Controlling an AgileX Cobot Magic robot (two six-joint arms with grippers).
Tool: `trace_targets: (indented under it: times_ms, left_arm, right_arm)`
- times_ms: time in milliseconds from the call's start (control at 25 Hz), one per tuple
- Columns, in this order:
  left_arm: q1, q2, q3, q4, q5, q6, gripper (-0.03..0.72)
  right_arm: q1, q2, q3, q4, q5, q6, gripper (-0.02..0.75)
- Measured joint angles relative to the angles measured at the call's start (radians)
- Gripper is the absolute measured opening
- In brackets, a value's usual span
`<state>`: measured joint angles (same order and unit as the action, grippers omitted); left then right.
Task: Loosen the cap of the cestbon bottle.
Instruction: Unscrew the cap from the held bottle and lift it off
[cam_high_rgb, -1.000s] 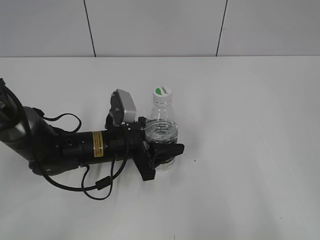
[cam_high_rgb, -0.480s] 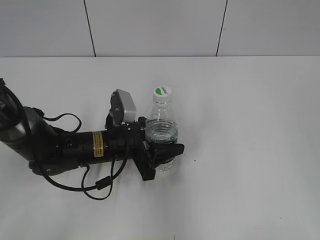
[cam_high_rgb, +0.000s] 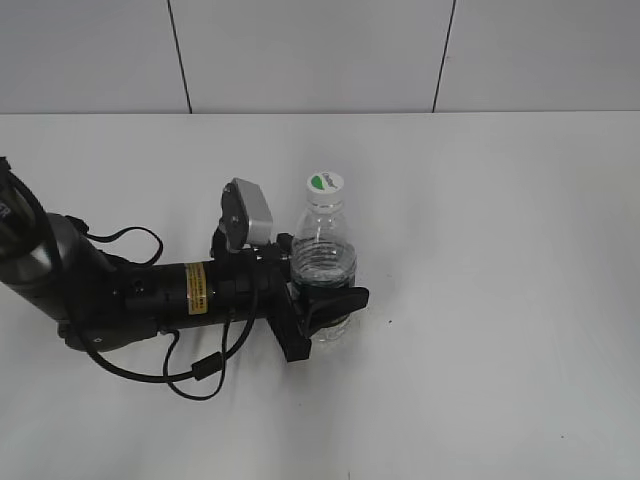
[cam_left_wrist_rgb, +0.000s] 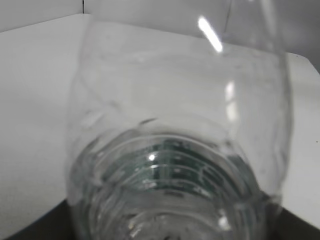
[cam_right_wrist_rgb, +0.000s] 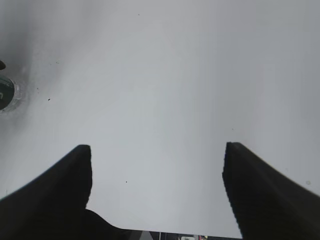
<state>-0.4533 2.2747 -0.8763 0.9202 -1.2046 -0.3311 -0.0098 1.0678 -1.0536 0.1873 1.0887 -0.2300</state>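
White table (cam_high_rgb: 500, 300) before a pale panelled wall (cam_high_rgb: 300, 55) with dark seams.

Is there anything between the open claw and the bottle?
No. The right wrist view shows only bare table between the open right gripper and the bottle.

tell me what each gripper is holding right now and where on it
The left gripper is shut on the cestbon bottle, clamping its lower body; the cap is untouched. The right gripper is open over bare table, holding nothing.
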Motion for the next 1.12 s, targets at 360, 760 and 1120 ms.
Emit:
trace_targets:
  times_ms: [360, 760, 1120]
  left_arm:
    - [0.0, 0.0, 0.0, -0.001, 0.0, 0.0, 0.402]
    - [-0.001, 0.0, 0.0, -0.001, 0.0, 0.0, 0.402]
    - [-0.001, 0.0, 0.0, -0.001, 0.0, 0.0, 0.402]
  right_arm:
    - [0.035, 0.297, -0.179, 0.009, 0.009, 0.0, 0.599]
    - [0.333, 0.529, -0.39, -0.012, 0.015, 0.024, 0.597]
    - [0.514, 0.727, -0.628, -0.012, 0.098, 0.073, 0.597]
